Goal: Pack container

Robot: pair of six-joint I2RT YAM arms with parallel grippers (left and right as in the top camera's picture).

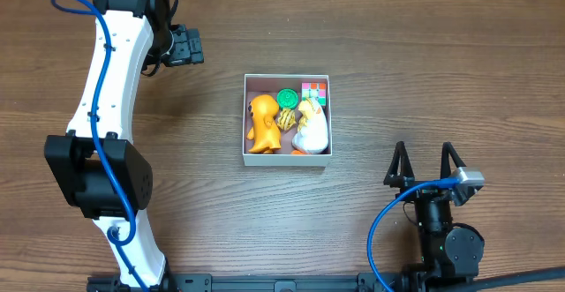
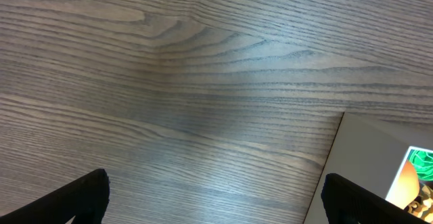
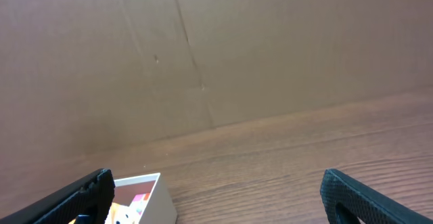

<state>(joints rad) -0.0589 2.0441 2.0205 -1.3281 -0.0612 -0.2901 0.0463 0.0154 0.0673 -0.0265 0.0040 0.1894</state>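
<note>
My right claw (image 1: 424, 161): fingers spread wide with nothing between them, raised near my base and well apart from the box.
My left claw (image 2: 216, 187): also spread and empty, over bare wooden table (image 1: 203, 186) out past the box's left wall.
Container (image 1: 286, 158): a white-walled square box mid-table, between my two claws. A corner of it shows in each wrist view.
Contents: orange figure (image 1: 261, 120), green round piece (image 1: 287, 97), multicoloured cube (image 1: 314, 91) and white-and-yellow toy (image 1: 311, 131), packed close and touching.
Step, as I judge it: no loose toy shows on the table, so the packing looks finished.
Doing it well: I'd lift before any sideways travel and keep my fingers off those thin walls. A nudge would likely slide the box.
Far end: a brown board (image 3: 270, 48) stands behind the table.
</note>
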